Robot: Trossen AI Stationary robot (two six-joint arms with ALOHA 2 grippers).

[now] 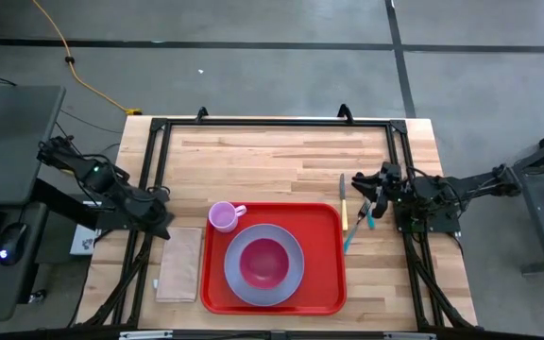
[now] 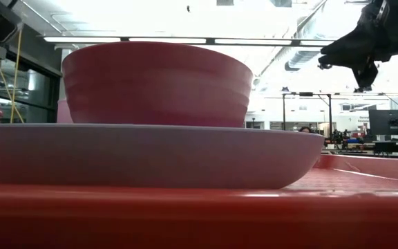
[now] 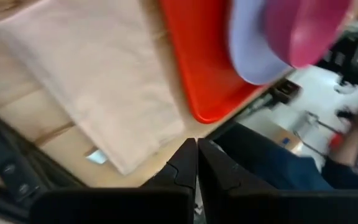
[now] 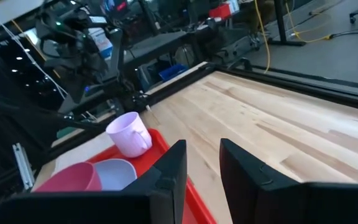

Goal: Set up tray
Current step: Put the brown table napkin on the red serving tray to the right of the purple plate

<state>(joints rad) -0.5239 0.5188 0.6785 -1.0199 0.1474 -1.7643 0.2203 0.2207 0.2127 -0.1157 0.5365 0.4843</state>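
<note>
The red tray (image 1: 324,283) lies near the table's front edge. On it rests a lavender plate (image 1: 291,241) with a pink bowl (image 1: 263,263) standing in it. A pink mug (image 1: 223,216) stands upright at the tray's far left corner. A tan napkin (image 1: 179,263) lies flat on the table left of the tray. A knife (image 1: 343,201) and a teal fork (image 1: 355,229) lie right of it. My left gripper (image 3: 196,165) is shut and empty, up over the napkin's far end. My right gripper (image 4: 202,168) is open and empty, raised above the cutlery.
A black metal frame (image 1: 272,123) runs round the table's far edge and both sides. Bare wood (image 1: 272,161) stretches between the tray and the far edge. Beyond the table's near edge, a person's arm and legs (image 3: 272,168) show in the left wrist view.
</note>
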